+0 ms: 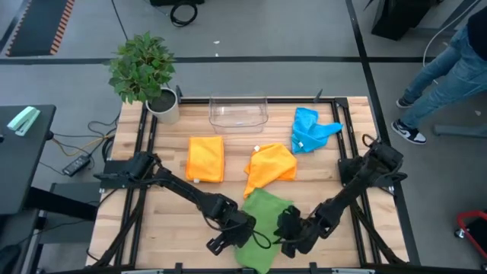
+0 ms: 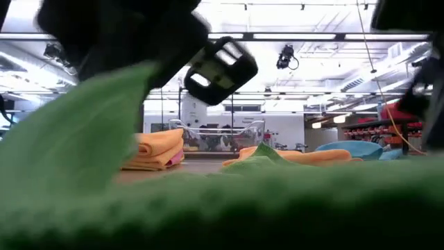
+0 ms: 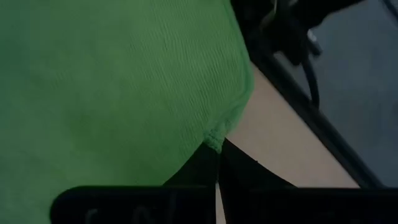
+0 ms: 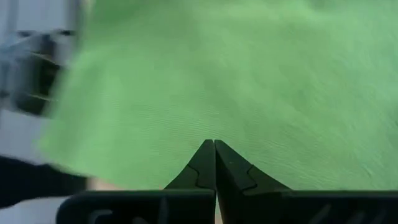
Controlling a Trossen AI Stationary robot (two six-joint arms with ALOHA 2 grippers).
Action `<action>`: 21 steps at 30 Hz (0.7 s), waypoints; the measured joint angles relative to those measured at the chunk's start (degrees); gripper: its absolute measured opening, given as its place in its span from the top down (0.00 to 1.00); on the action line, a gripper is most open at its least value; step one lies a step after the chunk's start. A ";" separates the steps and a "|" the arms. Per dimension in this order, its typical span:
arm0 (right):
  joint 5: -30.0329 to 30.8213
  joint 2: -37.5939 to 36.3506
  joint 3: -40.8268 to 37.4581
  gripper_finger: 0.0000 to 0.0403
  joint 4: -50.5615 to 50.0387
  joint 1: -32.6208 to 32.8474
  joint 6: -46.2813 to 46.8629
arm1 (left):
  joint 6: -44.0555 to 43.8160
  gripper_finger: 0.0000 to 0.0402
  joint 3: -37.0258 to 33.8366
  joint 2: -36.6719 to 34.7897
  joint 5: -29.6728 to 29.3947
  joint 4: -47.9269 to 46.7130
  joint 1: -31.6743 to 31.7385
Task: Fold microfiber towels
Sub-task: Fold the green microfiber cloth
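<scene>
A green towel [image 1: 262, 221] lies at the table's near middle, between my two grippers. My left gripper [image 1: 232, 240] is shut at its left side and my right gripper [image 1: 293, 242] is shut at its right side. In the low view the green cloth [image 2: 83, 139] rises toward the left gripper. A folded orange towel [image 1: 205, 158] rests flat on the table. A crumpled orange towel [image 1: 270, 167] and a bunched blue towel [image 1: 310, 131] lie farther back. My left gripper pinches a corner of the green towel [image 3: 215, 140] between its two fingertips, coming slanting down from the table's left. The cloth by that corner is raised off the table and spreads away from the fingers. My right gripper is shut on the green towel's cloth [image 4: 214, 134], coming slanting down from the table's right. Its fingers hide the spot, so edge or fold cannot be told. The cloth spreads broadly beyond the fingertips.
A clear plastic bin [image 1: 238, 112] stands at the far middle and a potted plant [image 1: 144, 72] at the far left corner. A person [image 1: 445, 72] stands beyond the table's right far corner. Bare wood [image 1: 171, 198] shows left of the green towel.
</scene>
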 joint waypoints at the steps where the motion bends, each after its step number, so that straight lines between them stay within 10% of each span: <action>1: 0.40 0.76 -0.62 0.99 -0.08 0.16 1.32 | 0.02 0.97 0.00 -0.19 0.04 0.90 0.33; 21: 4.78 -13.56 -5.87 0.93 -0.28 6.92 3.66 | -10.19 0.98 0.07 -4.11 -0.03 8.02 9.50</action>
